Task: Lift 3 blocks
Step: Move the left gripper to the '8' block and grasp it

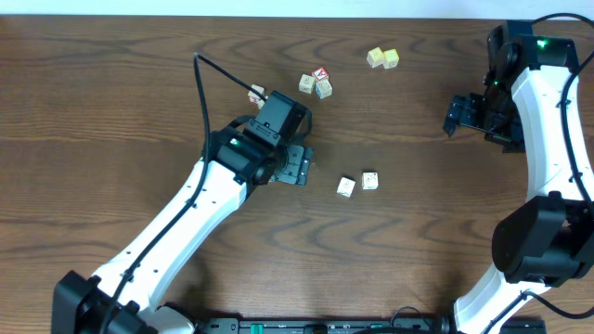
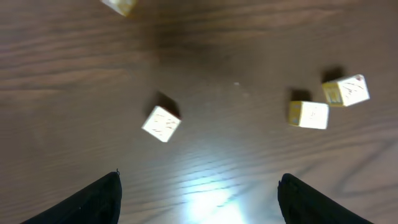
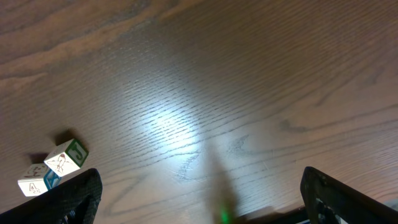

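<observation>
Three cream-white blocks lie towards the far middle of the table. One block [image 1: 257, 94] sits alone by the left arm's cable. A second block [image 1: 306, 83] and a third block [image 1: 323, 90] touch each other. In the left wrist view the lone block [image 2: 161, 124] lies ahead of one finger. Another block [image 2: 308, 115] lies ahead of the other finger. My left gripper [image 2: 199, 175] hangs open over bare wood between them, holding nothing. My right gripper [image 1: 452, 116] is open at the far right, far from the blocks. In its own view the right gripper [image 3: 200, 180] has only table between its fingers.
A red-topped cube [image 1: 320, 73] rests against the touching pair. A tilted cube [image 2: 346, 91] with a red corner sits behind the right-hand block. Two pale yellow cubes [image 1: 382, 57] lie farther back. Two white cubes [image 1: 346, 186] [image 1: 369, 180] lie mid-table. Two cubes [image 3: 65, 157] [image 3: 37, 177] with green and blue sides lie beside a right finger.
</observation>
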